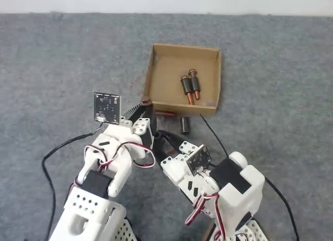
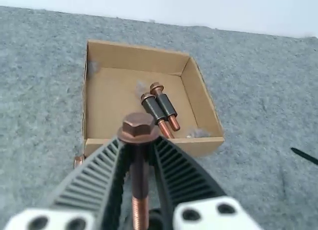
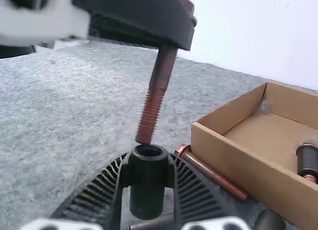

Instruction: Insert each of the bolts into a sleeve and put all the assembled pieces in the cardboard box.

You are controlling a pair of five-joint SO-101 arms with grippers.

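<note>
The bolt [image 2: 137, 133] was copper, the sleeve [image 3: 147, 183] black, the cardboard box [image 1: 167, 77] tan, the counter [image 1: 62, 69] mottled grey, the arms [image 1: 99, 207] white
</note>
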